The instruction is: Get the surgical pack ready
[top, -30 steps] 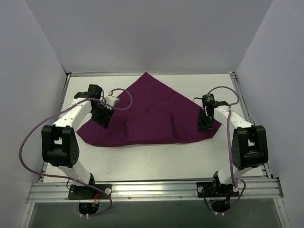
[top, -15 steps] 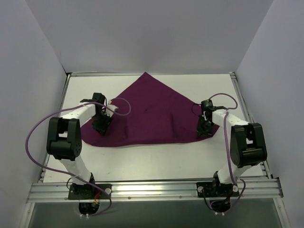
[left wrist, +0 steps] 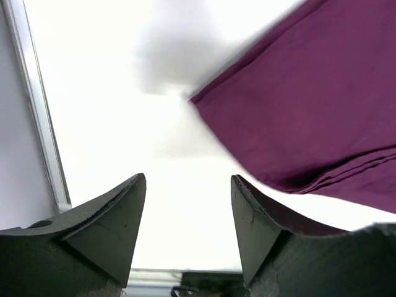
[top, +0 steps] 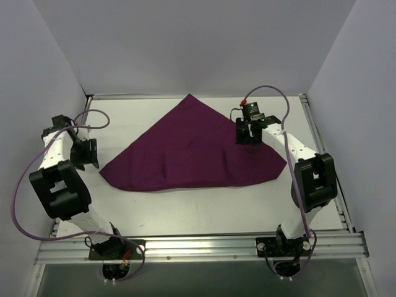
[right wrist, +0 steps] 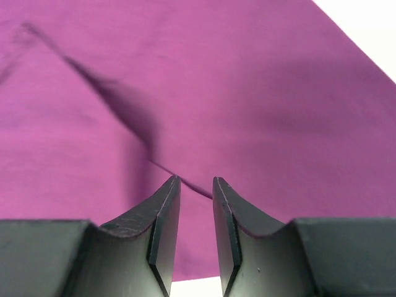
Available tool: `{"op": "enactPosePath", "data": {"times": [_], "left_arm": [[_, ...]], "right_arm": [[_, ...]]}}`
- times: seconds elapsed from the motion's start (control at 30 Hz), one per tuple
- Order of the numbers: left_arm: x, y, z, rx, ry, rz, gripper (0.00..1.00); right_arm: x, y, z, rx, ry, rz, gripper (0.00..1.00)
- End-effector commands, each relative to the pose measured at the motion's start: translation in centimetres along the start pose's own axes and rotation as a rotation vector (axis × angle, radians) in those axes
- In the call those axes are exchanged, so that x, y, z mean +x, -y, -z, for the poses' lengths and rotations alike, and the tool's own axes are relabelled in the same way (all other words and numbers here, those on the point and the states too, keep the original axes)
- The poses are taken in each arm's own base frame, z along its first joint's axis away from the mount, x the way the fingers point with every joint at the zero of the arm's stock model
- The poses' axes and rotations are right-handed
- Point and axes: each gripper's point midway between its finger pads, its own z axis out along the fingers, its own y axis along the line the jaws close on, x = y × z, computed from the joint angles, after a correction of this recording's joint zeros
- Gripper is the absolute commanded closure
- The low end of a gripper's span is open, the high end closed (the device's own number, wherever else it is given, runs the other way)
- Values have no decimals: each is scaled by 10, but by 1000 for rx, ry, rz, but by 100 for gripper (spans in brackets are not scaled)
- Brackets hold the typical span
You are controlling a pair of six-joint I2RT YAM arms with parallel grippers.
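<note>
Cloth (top: 192,158) edges lie free; left fingers (left wrist: 117,229) wide beside its corner, right fingers (right wrist: 162,223) narrow above.

walls (top: 185,43): plain, pale, on three sides | table (top: 198,210): white top, aluminium rail (top: 204,246) at near edge | light: even

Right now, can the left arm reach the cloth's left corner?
Probably yes: the left gripper hangs open beside the purple cloth, with only bare table between them.

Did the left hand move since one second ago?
Yes. The left hand went left, off the cloth, toward the table's left edge.
</note>
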Motion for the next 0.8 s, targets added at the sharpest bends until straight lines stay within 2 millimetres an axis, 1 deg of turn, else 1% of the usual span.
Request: {"op": "enactPosePath", "data": {"times": [0.0,0.03,0.07,0.1,0.27,0.33,0.4,0.43,0.47,0.6,0.63,0.67,0.7,0.73,0.77], "left_arm": [[23,2,-11,55,-114,86,33],[22,2,-14,58,-116,83,32],[19,1,-18,61,-117,80,29],[16,0,-25,69,-129,82,27],[2,1,-42,102,-131,92,27],[3,3,-51,111,-148,93,27],[8,3,-64,103,-184,95,27],[8,3,-67,97,-191,94,28],[10,5,-73,101,-211,96,31],[8,20,-81,114,-224,63,37],[12,27,-84,116,-237,40,38],[15,27,-87,95,-250,30,40],[20,28,-92,85,-277,28,47],[20,27,-93,85,-275,27,47],[23,27,-96,87,-287,32,49]], "right_arm": [[11,-15,-14,-20,-58,50,75],[13,-19,-16,-26,-63,54,75],[17,-22,-19,-32,-75,60,75],[18,-24,-19,-38,-77,63,75],[30,-23,-22,-39,-101,58,75],[39,-22,-24,-37,-122,53,74],[42,-23,-25,-39,-130,40,75],[44,-23,-26,-40,-132,36,75],[44,-23,-26,-39,-133,28,75],[46,-21,-28,-21,-143,25,75],[43,-23,-28,-22,-139,27,75],[44,-23,-28,-19,-142,30,75],[45,-24,-28,-16,-146,38,75],[45,-25,-28,-17,-146,39,75],[46,-26,-29,-21,-149,40,75]]}}
